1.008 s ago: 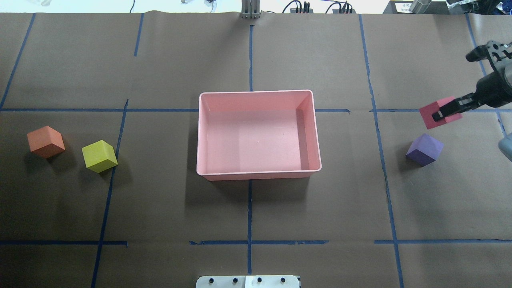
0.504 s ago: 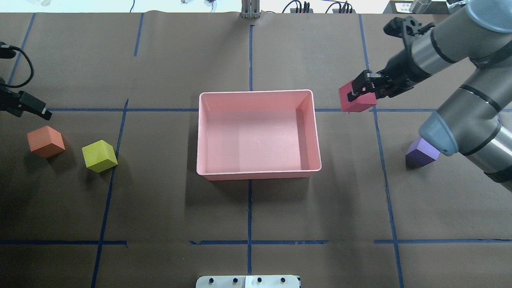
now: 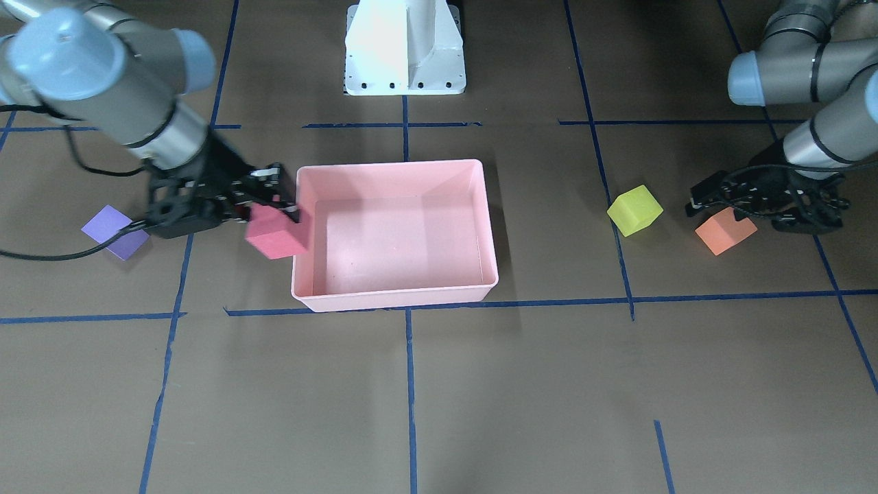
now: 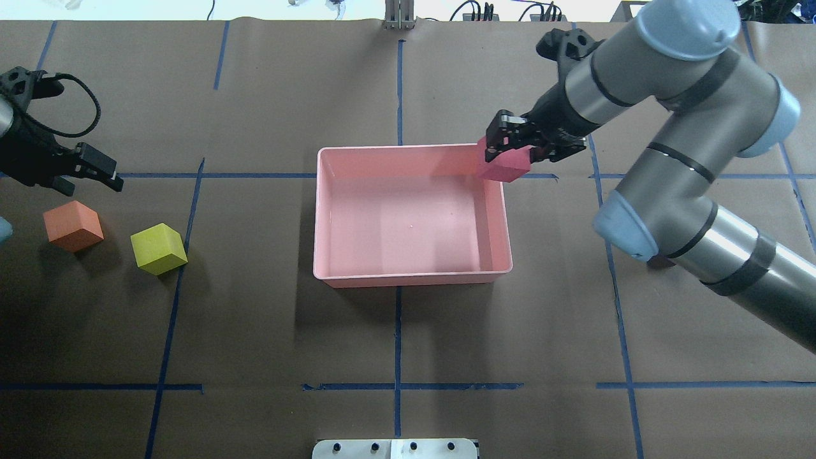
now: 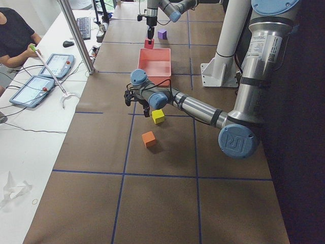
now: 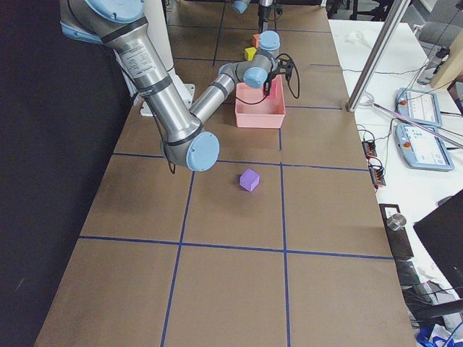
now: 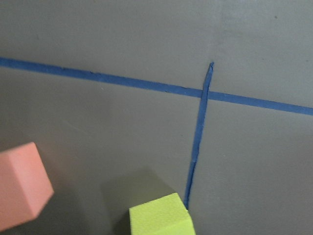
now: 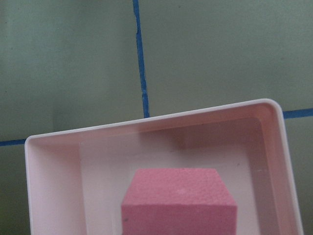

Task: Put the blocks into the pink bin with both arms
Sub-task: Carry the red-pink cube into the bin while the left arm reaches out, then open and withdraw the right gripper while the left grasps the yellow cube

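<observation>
My right gripper [image 4: 510,153] is shut on the red block [image 4: 505,164] and holds it over the far right corner of the pink bin [image 4: 408,278]. The right wrist view shows the red block [image 8: 178,200] above the bin's floor [image 8: 146,120]. My left gripper [image 4: 89,180] is open and hovers just beyond the orange block [image 4: 72,225], with the yellow-green block [image 4: 158,248] beside it. The purple block [image 3: 114,232] lies on the table under my right arm, mostly hidden in the overhead view.
The white pedestal base [image 3: 405,48] stands at the robot's side of the table. Blue tape lines cross the brown table cover. An operators' bench with tablets [image 5: 51,66] and a metal post runs along the far edge.
My right arm carried the red block leftward from the table's right side to the bin's far right corner. My left gripper came in from the left edge toward the orange block.
</observation>
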Robot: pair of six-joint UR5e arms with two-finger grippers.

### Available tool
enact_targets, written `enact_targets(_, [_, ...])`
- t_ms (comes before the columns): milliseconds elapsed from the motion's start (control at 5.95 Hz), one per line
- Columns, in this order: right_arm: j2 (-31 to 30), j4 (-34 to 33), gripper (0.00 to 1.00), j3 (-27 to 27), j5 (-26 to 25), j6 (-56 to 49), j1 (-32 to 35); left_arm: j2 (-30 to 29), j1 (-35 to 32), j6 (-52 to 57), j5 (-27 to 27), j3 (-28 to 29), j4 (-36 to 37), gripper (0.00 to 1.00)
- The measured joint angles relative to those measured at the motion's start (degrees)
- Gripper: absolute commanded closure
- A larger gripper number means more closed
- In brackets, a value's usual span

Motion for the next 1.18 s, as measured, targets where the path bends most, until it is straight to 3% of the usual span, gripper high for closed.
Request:
enact_targets(168, [1.0,-0.2,0.00,-0.9,-3.8,2.5,-2.7,-0.1,2.2,-6.5,3.2,-0.2,-1.1,0.00])
enact_targets(504, [1.7,-0.8,0.00,-2.2,-11.8,5.3,-6.5,-0.2,5.1,-13.7,6.3,-0.2,-1.5,0.00])
enact_targets(1176, [1.3,-0.9,0.00,-2.2,-14.0,5.7,-6.3,0.7,8.9,-19.2,10.1,-0.1,-1.5,0.00])
